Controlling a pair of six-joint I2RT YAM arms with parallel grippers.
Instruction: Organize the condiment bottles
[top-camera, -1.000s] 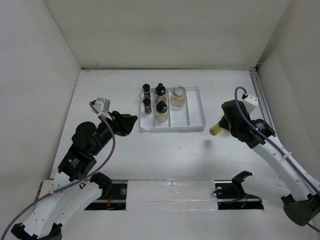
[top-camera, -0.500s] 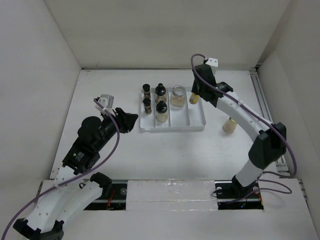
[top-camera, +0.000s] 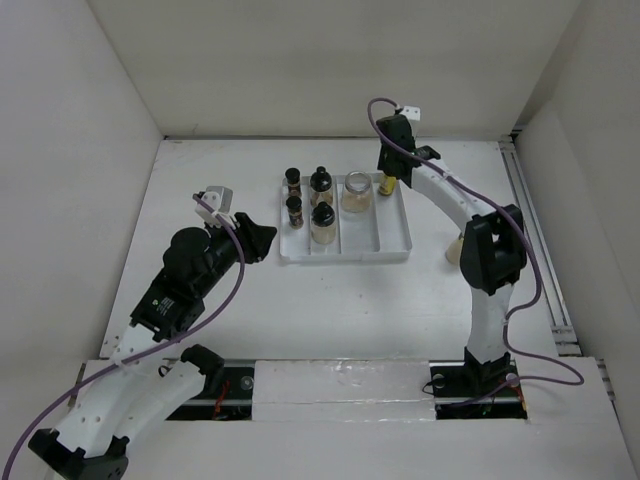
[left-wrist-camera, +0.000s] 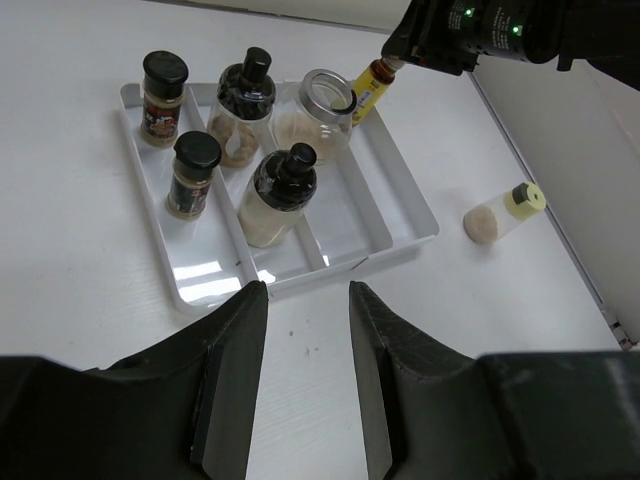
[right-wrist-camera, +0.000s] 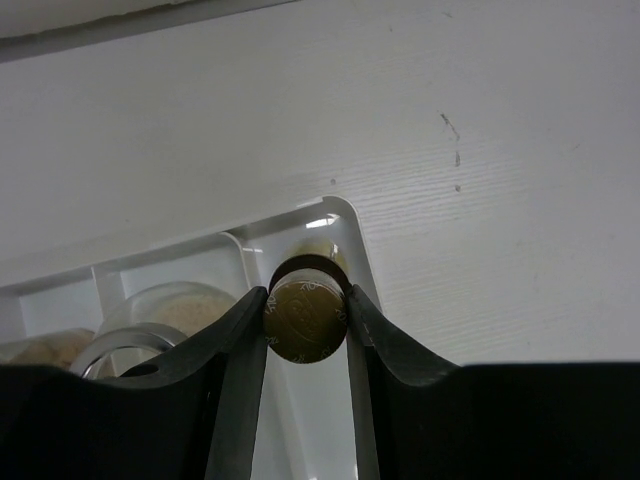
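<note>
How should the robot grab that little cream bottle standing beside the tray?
Grip the cream bottle around its round middle, from straight above, fingers across its width. It seems to stand upright on the table, apart from the tray.

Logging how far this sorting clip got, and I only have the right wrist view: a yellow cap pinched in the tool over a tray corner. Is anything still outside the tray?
Observer: Yes. A cream squeeze bottle sits on the table, to the right of the white tray and apart from it.
Operator: What is already standing in the tray?
Observer: Five: two slim spice bottles, two black-capped jars and a clear jar.
Operator: And the left tool?
Observer: The left tool hovers near the tray's left front corner, jaws apart, holding nothing.
</note>
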